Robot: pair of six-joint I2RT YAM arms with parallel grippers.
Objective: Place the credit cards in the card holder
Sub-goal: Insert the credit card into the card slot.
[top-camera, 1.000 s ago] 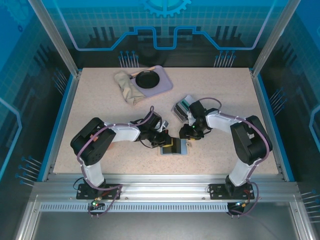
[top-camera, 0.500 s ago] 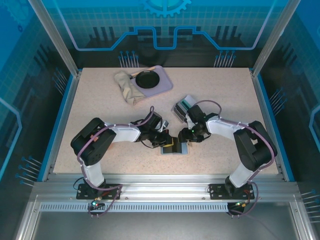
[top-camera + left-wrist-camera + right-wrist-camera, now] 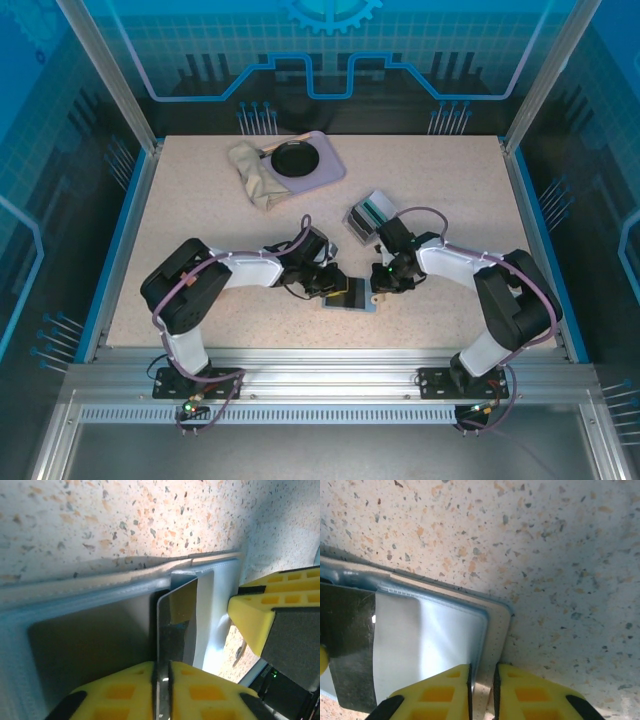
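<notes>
Clamped on one credit card (image 3: 181, 611), the left gripper (image 3: 162, 672) pinches its near end edge-on, the card's far corner at a slot mouth of the open card holder (image 3: 85, 645). The right gripper (image 3: 482, 680) is closed on the holder's outer border, steadying that flap on the table (image 3: 560, 555). The card looks thin, light, stiff and slick, so a grip at its trailing edge seems right, leaving the leading part free to slide. The holder looks soft and light, likely to skid or buckle unless pinned. Room is tight: the right gripper's finger sits just beside the card. The other credit cards (image 3: 372, 208) stand in a grey tray (image 3: 358, 222), apart behind, with bare table around.
</notes>
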